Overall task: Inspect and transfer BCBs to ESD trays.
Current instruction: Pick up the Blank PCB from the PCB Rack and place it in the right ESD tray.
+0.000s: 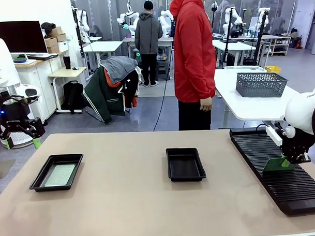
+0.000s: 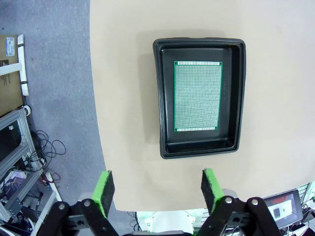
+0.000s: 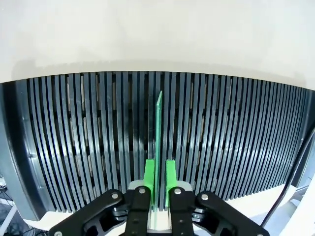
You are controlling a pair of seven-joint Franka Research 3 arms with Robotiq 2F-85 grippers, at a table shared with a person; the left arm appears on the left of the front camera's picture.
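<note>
A pale-green BCB (image 2: 198, 96) lies flat in the left ESD tray (image 1: 39, 182), also seen from above as a black tray (image 2: 162, 103). My left gripper (image 2: 156, 187) hovers open high above the table's edge beside that tray, nothing between its fingers; in the front view it hangs at the far left (image 1: 21, 134). A second ESD tray (image 1: 185, 164) sits bare at the table's middle. My right gripper (image 3: 160, 178) is shut on a BCB (image 3: 158, 123) standing on edge in the slotted rack (image 3: 74, 147); in the front view this board (image 1: 276, 165) sits at the rack's middle.
The long black ribbed rack (image 1: 284, 181) runs along the table's right side. A person in a red jacket (image 1: 194, 49) stands at the far side. A grey mesh basket (image 1: 260, 84) rests on a white table behind. Bare tabletop lies between the trays.
</note>
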